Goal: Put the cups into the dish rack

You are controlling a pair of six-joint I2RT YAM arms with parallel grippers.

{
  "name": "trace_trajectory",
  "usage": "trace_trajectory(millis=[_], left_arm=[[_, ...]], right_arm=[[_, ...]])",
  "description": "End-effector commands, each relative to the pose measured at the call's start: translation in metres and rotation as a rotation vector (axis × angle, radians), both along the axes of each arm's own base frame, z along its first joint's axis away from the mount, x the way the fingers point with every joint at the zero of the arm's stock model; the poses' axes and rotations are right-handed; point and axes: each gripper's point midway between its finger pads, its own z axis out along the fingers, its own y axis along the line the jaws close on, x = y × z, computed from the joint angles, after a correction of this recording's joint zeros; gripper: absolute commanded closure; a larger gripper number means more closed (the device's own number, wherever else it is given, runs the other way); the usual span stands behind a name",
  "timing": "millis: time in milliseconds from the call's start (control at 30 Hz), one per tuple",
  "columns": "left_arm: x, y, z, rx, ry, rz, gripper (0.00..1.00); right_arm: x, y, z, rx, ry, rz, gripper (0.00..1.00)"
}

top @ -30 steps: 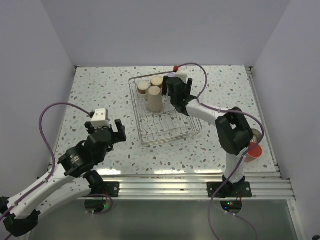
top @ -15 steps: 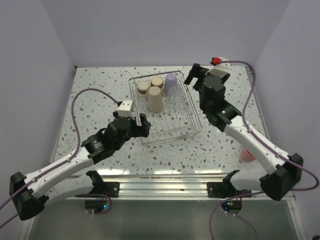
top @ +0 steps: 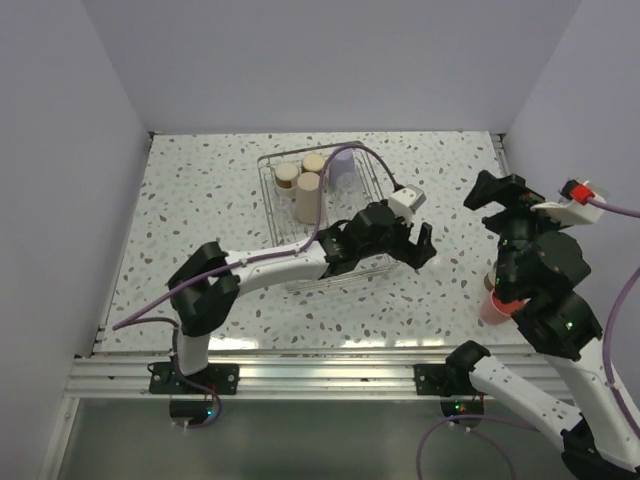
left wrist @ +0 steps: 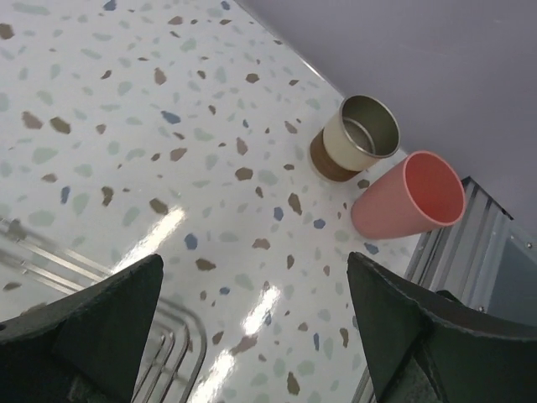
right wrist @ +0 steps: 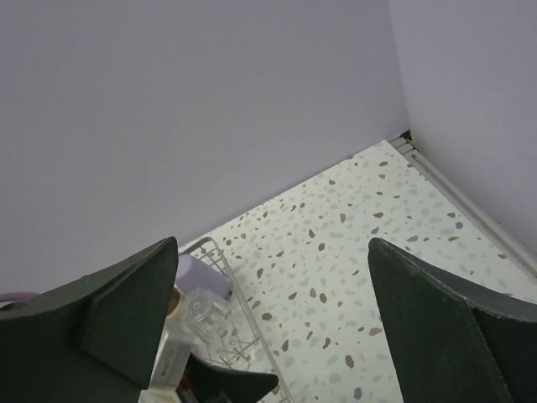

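The wire dish rack (top: 372, 192) holds a beige tumbler (top: 308, 197), two steel cups with tan bases (top: 287, 176) upside down, and a lavender cup (top: 343, 168). The right wrist view also shows a clear glass cup (right wrist: 197, 311) in the rack (right wrist: 245, 309) beside the lavender cup (right wrist: 201, 275). A salmon-pink cup (left wrist: 411, 197) stands upright next to an upright steel cup (left wrist: 357, 138) near the table's right edge. My left gripper (top: 415, 248) is open and empty just right of the rack, pointing at those two cups. My right gripper (top: 497, 195) is open, empty and raised.
The right arm hides a small part of the salmon cup (top: 491, 309) in the top view. A metal rail (left wrist: 478, 243) runs along the table's right edge just behind the two cups. The rack's corner wires (left wrist: 159, 336) lie under my left gripper.
My left arm has swung right across the rack's front to its right side. My right arm has pulled back from the rack, to the right and up.
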Motion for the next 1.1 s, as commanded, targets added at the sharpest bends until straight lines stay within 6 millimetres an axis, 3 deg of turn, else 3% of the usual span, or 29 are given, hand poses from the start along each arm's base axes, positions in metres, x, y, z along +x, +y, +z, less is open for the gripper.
trace_trajectory(millis=[0, 33, 67, 100, 133, 167, 200, 267, 300, 367, 400, 433, 533, 600, 800, 1067], left_arm=[[-0.013, -0.058, 0.023, -0.107, -0.044, -0.185, 0.07], [-0.016, -0.074, 0.039, -0.132, -0.059, -0.206, 0.07], [-0.015, -0.086, 0.015, -0.096, -0.036, -0.219, 0.07], [-0.018, -0.094, 0.009, -0.078, -0.033, -0.235, 0.07], [-0.022, -0.108, 0.026, -0.111, -0.055, -0.256, 0.07], [-0.025, -0.119, 0.008, -0.090, -0.045, -0.279, 0.07], [-0.032, -0.130, 0.020, -0.111, -0.061, -0.300, 0.07], [-0.039, -0.143, 0.006, -0.090, -0.069, -0.330, 0.07], [-0.041, -0.149, 0.013, -0.098, -0.085, -0.337, 0.07], [-0.050, -0.158, -0.007, -0.041, -0.097, -0.342, 0.07], [-0.056, -0.165, 0.002, -0.048, -0.116, -0.348, 0.07], [-0.053, -0.169, -0.011, -0.023, -0.131, -0.333, 0.07], [-0.055, -0.174, -0.031, 0.057, -0.144, -0.311, 0.07], [-0.058, -0.177, -0.033, 0.076, -0.159, -0.309, 0.07], [-0.042, -0.177, -0.062, 0.152, -0.201, -0.220, 0.05], [-0.039, -0.189, -0.069, 0.122, -0.206, -0.219, 0.06]], right_arm=[[-0.031, -0.032, 0.004, -0.018, 0.024, -0.075, 0.02], [-0.037, -0.037, 0.008, -0.007, 0.008, -0.072, 0.02], [-0.044, -0.041, 0.011, 0.005, -0.008, -0.070, 0.02], [-0.051, -0.047, 0.014, 0.014, -0.022, -0.072, 0.02], [-0.061, -0.053, 0.018, 0.029, -0.044, -0.068, 0.02], [-0.066, -0.056, 0.018, 0.029, -0.045, -0.066, 0.02], [-0.069, -0.059, 0.020, 0.032, -0.052, -0.067, 0.02], [-0.074, -0.062, 0.019, 0.023, -0.047, -0.069, 0.02], [-0.074, -0.063, 0.018, 0.019, -0.040, -0.073, 0.02], [-0.073, -0.062, 0.014, 0.009, -0.021, -0.071, 0.02], [-0.072, -0.061, 0.012, 0.006, -0.015, -0.069, 0.02], [-0.072, -0.059, 0.010, 0.010, -0.011, -0.059, 0.02], [-0.071, -0.056, 0.007, 0.022, -0.013, -0.042, 0.02], [-0.070, -0.054, 0.004, 0.025, -0.011, -0.032, 0.02], [-0.071, -0.051, -0.001, 0.036, -0.003, -0.009, 0.02], [-0.068, -0.048, -0.013, 0.020, 0.024, -0.008, 0.02]])
